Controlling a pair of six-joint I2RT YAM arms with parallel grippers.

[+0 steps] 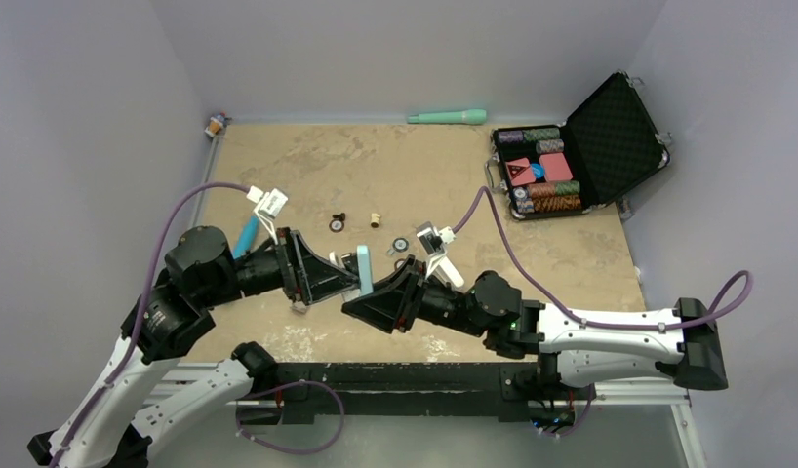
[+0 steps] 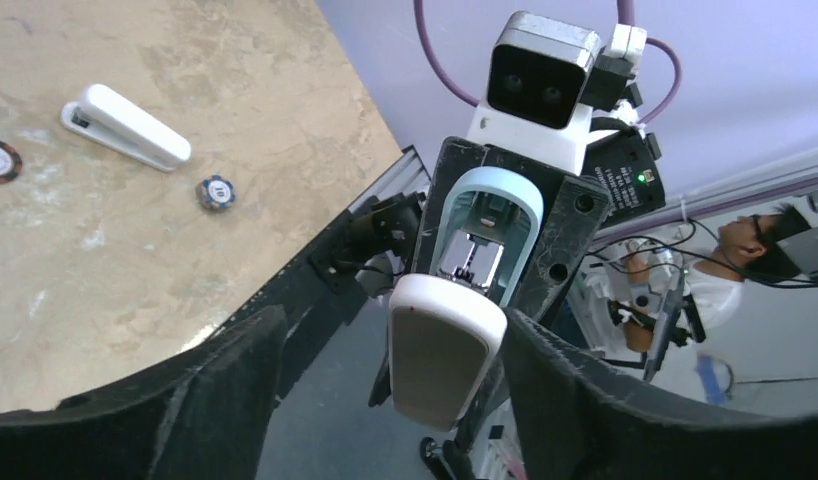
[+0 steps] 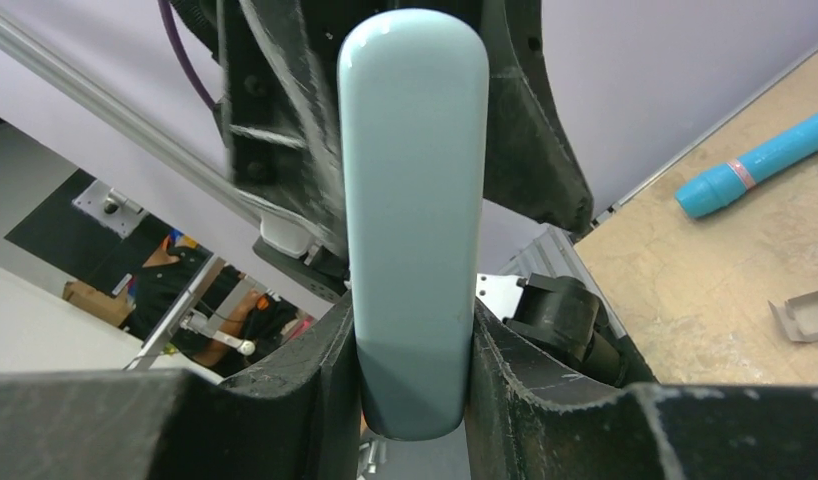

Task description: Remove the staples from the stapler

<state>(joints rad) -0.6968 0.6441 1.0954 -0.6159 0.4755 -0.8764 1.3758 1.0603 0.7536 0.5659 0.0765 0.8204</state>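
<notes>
Stapler [image 1: 365, 269] open, pale blue half [image 3: 413, 200] clamped in right gripper [image 3: 413, 350], left gripper [image 2: 395, 380] apart around white half [image 2: 445, 360]

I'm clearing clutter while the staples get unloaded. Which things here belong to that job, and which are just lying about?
Belongs to the job: the stapler, gripped by the right gripper; the left gripper, open around its white end.
Lying about: blue stick; mint-green rod; chip case; loose chips; white stapler-shaped piece.
</notes>
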